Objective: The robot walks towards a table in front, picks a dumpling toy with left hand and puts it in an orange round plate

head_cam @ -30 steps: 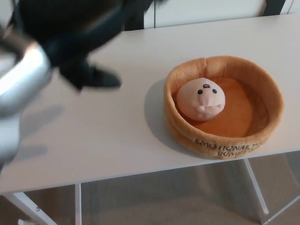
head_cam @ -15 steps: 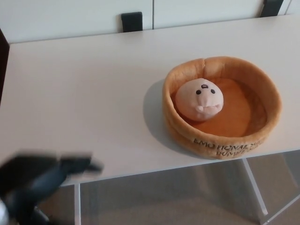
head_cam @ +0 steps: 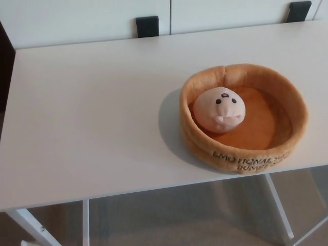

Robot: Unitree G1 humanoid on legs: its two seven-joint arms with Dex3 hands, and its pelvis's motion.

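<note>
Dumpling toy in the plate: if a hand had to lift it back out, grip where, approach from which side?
Judging by its pose: from straight above. The dumpling toy sits inside the orange round plate, whose raised soft wall blocks a side approach. Pinch across the rounded dome at its widest part; it sits left of the plate's centre, near the wall, so finger room there looks tight.

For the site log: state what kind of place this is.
Probably an office or lab room set up for a demo, not a kitchen: a plain white table on thin white legs, pale wall panels behind, and the only "food" is a plush dumpling toy in a soft orange plate.
</note>
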